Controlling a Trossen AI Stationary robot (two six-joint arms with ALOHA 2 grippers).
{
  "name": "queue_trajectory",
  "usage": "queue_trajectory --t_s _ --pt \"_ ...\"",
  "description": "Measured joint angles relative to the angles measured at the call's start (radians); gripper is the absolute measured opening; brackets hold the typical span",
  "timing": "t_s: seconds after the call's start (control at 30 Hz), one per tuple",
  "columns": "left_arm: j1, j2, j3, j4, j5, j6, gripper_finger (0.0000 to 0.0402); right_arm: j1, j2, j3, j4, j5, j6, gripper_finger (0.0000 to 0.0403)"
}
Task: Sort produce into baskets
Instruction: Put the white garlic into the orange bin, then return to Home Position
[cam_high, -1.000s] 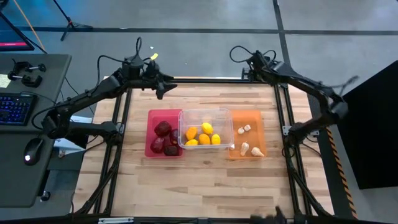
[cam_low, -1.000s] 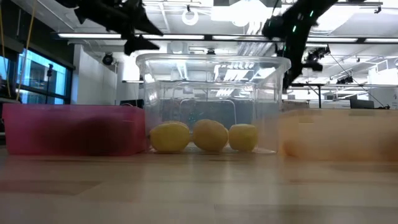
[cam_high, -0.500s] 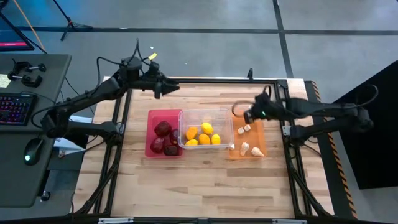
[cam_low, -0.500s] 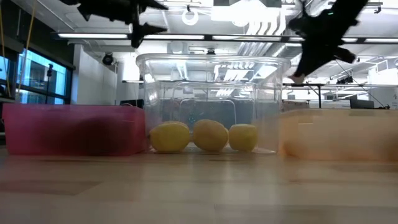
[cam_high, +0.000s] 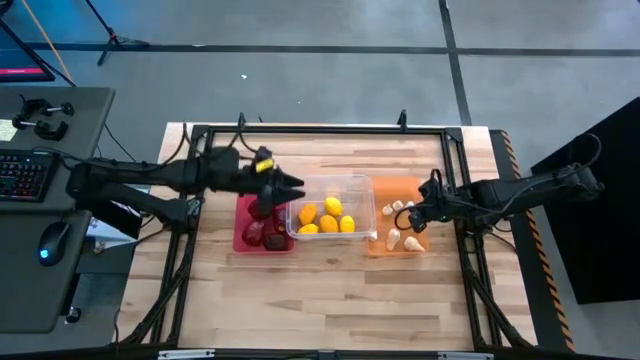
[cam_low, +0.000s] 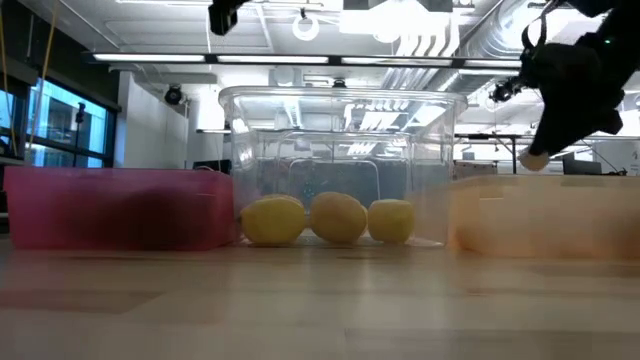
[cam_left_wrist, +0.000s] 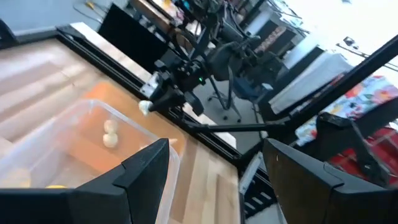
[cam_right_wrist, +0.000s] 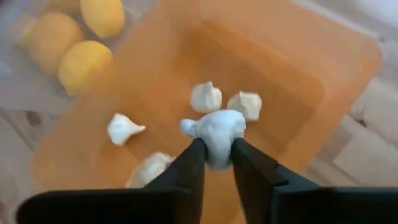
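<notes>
Right end effector (cam_right_wrist: 213, 155) above wooden table (cam_high: 330, 300)

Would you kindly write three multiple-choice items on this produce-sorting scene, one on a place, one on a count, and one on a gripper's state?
1. Over which tray does the right gripper hang?
A. the shallow red tray
B. the clear plastic tray
C. the shallow orange tray

2. How many yellow lemon-like ovals lie in the clear plastic tray?
A. two
B. five
C. eight

3. What is the right gripper's state?
A. shut on a whitish garlic-like bulb
B. open and empty
C. shut on a lemon

Answers: 1 C, since the right wrist view shows orange tray floor beneath its fingers; 2 B, since the high view shows five; 3 A, since the bulb sits pinched between the fingertips.
</notes>
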Motion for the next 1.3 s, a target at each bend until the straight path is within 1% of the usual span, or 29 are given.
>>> queue_trajectory --t_s 0.1,0.2,0.27,0.33,0.37,0.43,0.5,0.57,0.63,0.67,0.73,0.8,0.9,1.0,1.07,1.13,1.2,1.23,1.3 --pt "-0.029 -0.002 0.000 0.020 -0.070 0.019 0.0248 0.003 0.001 0.014 0.030 0.033 -0.059 0.0125" --pt "-0.009 -0.017 0.000 0.020 -0.075 0.028 0.0248 0.000 0.007 0.028 0.072 0.030 -0.142 0.0185" --pt "0.016 -0.037 0.000 0.018 -0.022 0.028 0.0248 -0.007 0.009 0.038 0.071 0.012 -0.185 0.0219" --pt "0.046 -0.068 0.000 0.016 0.066 0.041 0.0248 -0.015 0.006 0.057 0.083 0.008 -0.179 0.0244" --pt "0.063 -0.091 0.000 0.006 0.113 0.052 0.0248 -0.020 0.004 0.071 0.088 0.011 -0.172 0.0253" --pt "0.097 -0.141 0.000 -0.023 0.174 0.083 0.0248 -0.026 0.001 0.102 0.123 0.026 -0.159 0.0264" --pt "0.126 -0.203 0.000 -0.081 0.188 0.142 0.0248 -0.032 -0.001 0.144 0.187 0.039 -0.175 0.0267" --pt "0.142 -0.266 0.000 -0.138 0.181 0.226 0.0248 -0.032 -0.001 0.194 0.247 0.055 -0.215 0.0266" --pt "0.146 -0.331 -0.004 -0.191 0.158 0.297 0.0244 -0.032 0.001 0.246 0.284 0.083 -0.271 0.0263" --pt "0.144 -0.362 -0.019 -0.191 0.145 0.319 0.0240 -0.032 0.001 0.271 0.293 0.101 -0.300 0.0261" --pt "0.134 -0.435 -0.080 -0.177 0.116 0.342 0.0225 -0.032 0.001 0.316 0.285 0.132 -0.352 0.0257" --pt "0.116 -0.506 -0.176 -0.117 0.089 0.340 0.0202 -0.032 0.001 0.352 0.253 0.142 -0.404 0.0252" --pt "0.087 -0.622 -0.364 0.018 0.033 0.302 0.0153 -0.032 0.007 0.392 0.227 0.135 -0.366 0.0232" --pt "0.067 -0.713 -0.546 0.183 -0.028 0.249 0.0095 -0.030 0.010 0.400 0.208 0.117 -0.323 0.0187" --pt "0.060 -0.764 -0.648 0.275 -0.049 0.232 0.0053 -0.029 0.016 0.400 0.197 0.088 -0.312 0.0140" --pt "0.060 -0.802 -0.730 0.363 -0.061 0.219 0.0017 -0.029 0.022 0.400 0.178 0.046 -0.303 0.0083" --pt "0.060 -0.836 -0.799 0.433 -0.064 0.194 0.0008 -0.029 0.023 0.400 0.163 0.007 -0.282 0.0027" --pt "0.060 -0.848 -0.826 0.470 -0.067 0.182 0.0010 -0.029 0.022 0.400 0.154 -0.015 -0.276 0.0014" --pt "0.060 -0.871 -0.877 0.523 -0.074 0.151 0.0011 -0.027 0.017 0.400 0.137 -0.052 -0.244 0.0017"
